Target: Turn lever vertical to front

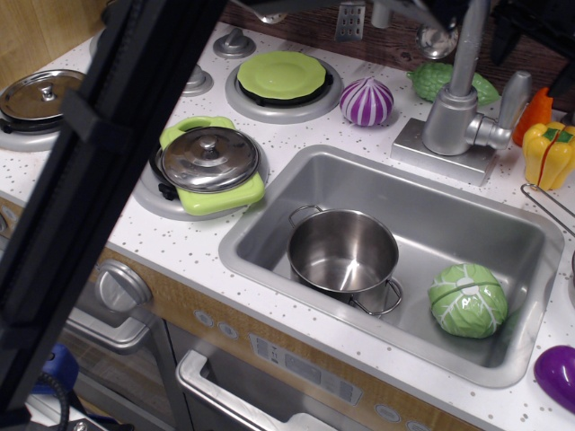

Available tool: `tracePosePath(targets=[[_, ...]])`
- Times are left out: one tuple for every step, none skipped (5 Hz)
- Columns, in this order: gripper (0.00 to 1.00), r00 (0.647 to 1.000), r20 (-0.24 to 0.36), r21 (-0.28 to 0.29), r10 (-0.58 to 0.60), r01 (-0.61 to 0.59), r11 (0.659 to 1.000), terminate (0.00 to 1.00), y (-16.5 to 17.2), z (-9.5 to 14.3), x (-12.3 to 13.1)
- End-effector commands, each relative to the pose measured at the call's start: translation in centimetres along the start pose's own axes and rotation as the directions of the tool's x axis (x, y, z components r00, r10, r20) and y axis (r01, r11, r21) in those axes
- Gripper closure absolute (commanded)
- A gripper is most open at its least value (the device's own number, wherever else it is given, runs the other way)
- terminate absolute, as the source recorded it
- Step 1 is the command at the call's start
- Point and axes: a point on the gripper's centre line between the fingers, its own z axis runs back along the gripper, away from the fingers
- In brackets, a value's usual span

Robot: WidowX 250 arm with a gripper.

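The silver faucet stands on its base behind the sink, its thin spout pipe rising out of the top. The lever is a flat grey handle on the faucet's right side arm; it stands nearly upright, tilted slightly right. Only black parts of my gripper show at the top right corner, above and to the right of the lever and apart from it. Its fingers are cut off by the frame, so I cannot tell how they stand.
A steel pot and a green cabbage lie in the sink. A purple onion, yellow pepper and orange carrot surround the faucet. My black arm link crosses the left foreground, hiding part of the stove.
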Motion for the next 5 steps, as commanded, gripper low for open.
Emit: tracePosePath(targets=[[1.0,0.998,0.049,-0.005,0.041,-0.04,0.999,0.0,0.5,2.1,0.9],[1.0,0.998,0.042,-0.049,0.056,-0.054,0.997,0.0,0.2,1.4,0.2],[1.0,0.996,0.025,-0.06,0.086,-0.084,0.995,0.0,-0.7,1.6,-0.5],[1.0,0.993,-0.007,-0.071,0.114,-0.114,0.991,0.0,-1.8,2.1,-1.3],[1.0,0.99,-0.023,-0.05,0.142,-0.143,0.988,0.0,-2.3,2.9,-2.5]])
